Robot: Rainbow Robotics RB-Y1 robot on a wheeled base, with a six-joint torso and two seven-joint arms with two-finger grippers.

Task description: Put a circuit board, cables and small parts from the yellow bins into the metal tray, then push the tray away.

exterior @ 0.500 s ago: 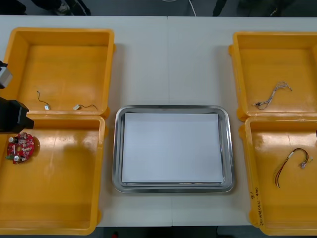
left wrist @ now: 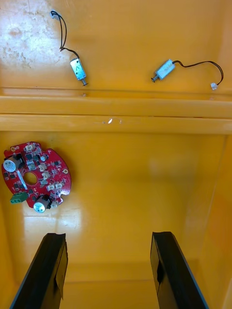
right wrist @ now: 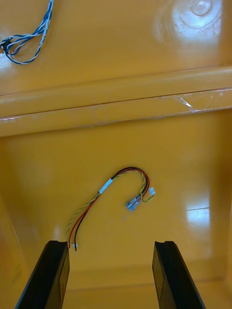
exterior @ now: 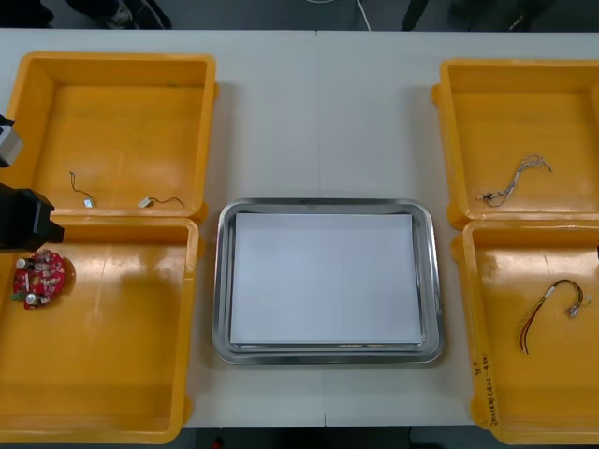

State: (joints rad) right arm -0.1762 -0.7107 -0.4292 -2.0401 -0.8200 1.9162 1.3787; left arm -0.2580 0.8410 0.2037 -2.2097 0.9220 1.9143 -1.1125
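Tray not loaded yet: the metal tray (exterior: 225,281) sits mid-table, white inside, nothing in it. Yellow bins flank it.

The left gripper (left wrist: 108,270) hangs over the near left bin (exterior: 112,393), fingers spread wide, holding nothing. The round red circuit board (left wrist: 36,181) lies flat on this bin's floor, ahead of the fingertips but off-centre. It sits out past one finger (left wrist: 50,270), not in the gap. Judgement: a sideways shift toward that finger is needed before descending on it. Two small metal parts (left wrist: 77,70) (left wrist: 164,71) with black leads lie over the bin wall, in the far left bin (exterior: 122,84).

The right gripper (right wrist: 108,275) is over the near right bin (exterior: 524,402), fingers apart, empty. The red and yellow cable (right wrist: 113,200) lies just ahead of the gap, long axis running diagonally across it, with loose wire ends near one finger (right wrist: 48,273). The twisted blue and white cable (right wrist: 29,36) is in the far right bin (exterior: 515,94).

Each arm is nearer its own side's item; the right is better lined up.
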